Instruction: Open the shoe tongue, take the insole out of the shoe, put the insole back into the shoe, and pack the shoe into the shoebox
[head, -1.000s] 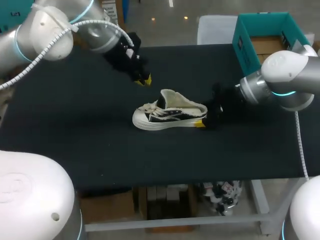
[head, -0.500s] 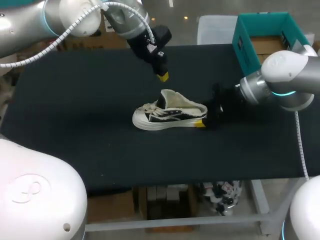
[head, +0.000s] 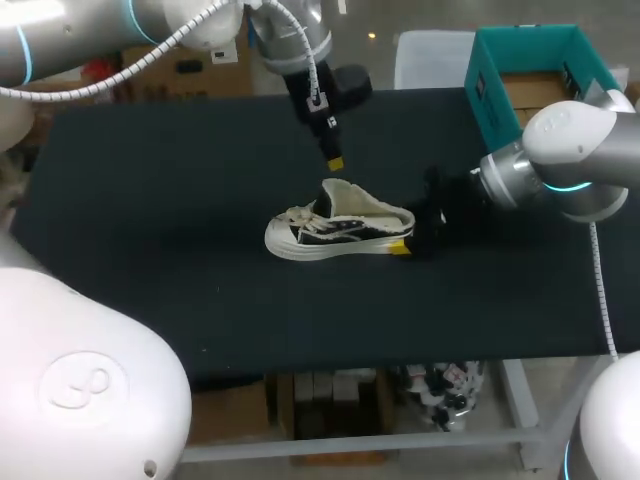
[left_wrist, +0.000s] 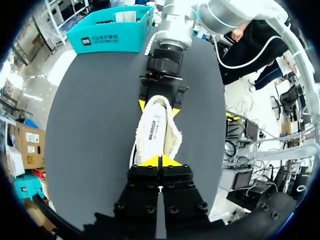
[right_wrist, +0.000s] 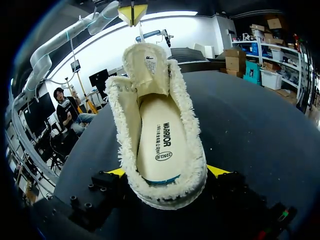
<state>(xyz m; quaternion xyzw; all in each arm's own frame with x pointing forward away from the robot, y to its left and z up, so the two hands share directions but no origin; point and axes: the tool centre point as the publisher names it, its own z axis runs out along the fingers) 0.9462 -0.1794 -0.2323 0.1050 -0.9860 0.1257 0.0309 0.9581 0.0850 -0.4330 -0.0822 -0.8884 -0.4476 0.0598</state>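
A white and black shoe (head: 335, 228) with fleece lining stands mid-table, toe to the left. Its tongue (right_wrist: 147, 67) is pulled up and the cream insole (right_wrist: 160, 140) lies inside. My right gripper (head: 405, 245) holds the heel, a yellow finger (right_wrist: 217, 170) on either side of it. My left gripper (head: 335, 162) hangs shut and empty just behind and above the shoe's opening; in the left wrist view its closed tips (left_wrist: 160, 161) point along the shoe (left_wrist: 155, 132) toward the right gripper (left_wrist: 159, 106). The teal shoebox (head: 520, 75) stands at the far right corner.
Brown cardboard (head: 530, 90) lies inside the teal box. The black table top (head: 160, 250) stretches bare to the left of and in front of the shoe.
My left arm has swung a little to the right just behind the shoe, and its fingers have closed. The right arm and shoe stayed still.
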